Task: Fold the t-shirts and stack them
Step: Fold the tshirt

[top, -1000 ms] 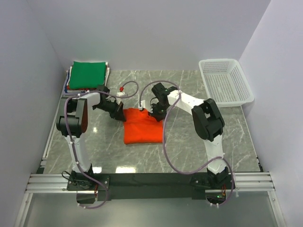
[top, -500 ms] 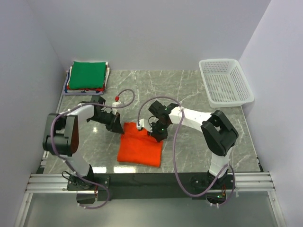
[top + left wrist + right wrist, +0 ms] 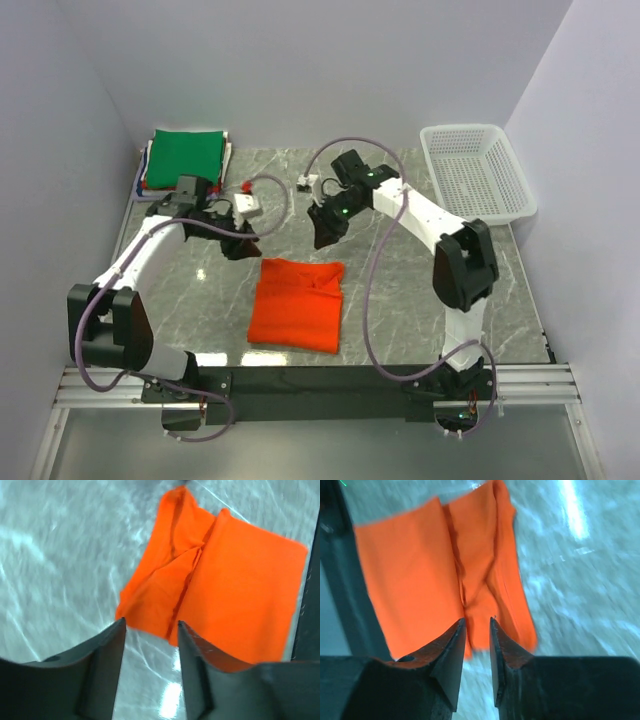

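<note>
A bright orange t-shirt (image 3: 297, 305) lies folded in a rough rectangle on the marble table, with a creased fold along its far edge. In the left wrist view the same orange t-shirt (image 3: 240, 590) lies beyond the fingers; in the right wrist view the orange t-shirt (image 3: 410, 565) does too. My left gripper (image 3: 235, 248) hovers off the shirt's far left corner, and in its wrist view the left gripper (image 3: 150, 625) stands open and empty. My right gripper (image 3: 322, 238) hangs above the far right corner; in its own wrist view the right gripper (image 3: 477, 622) is narrowly open and holds nothing. A green t-shirt (image 3: 185, 157) tops a stack at the back left.
A white lattice basket (image 3: 477, 175) stands at the back right. Red and white cloth edges show under the green shirt. Grey walls close in both sides and the back. A dark rail (image 3: 320, 380) runs along the table's near edge.
Both grippers drew the orange shirt toward the near edge, then opened, let go of its far edge and rose back away from it. The shirt now lies flat.
</note>
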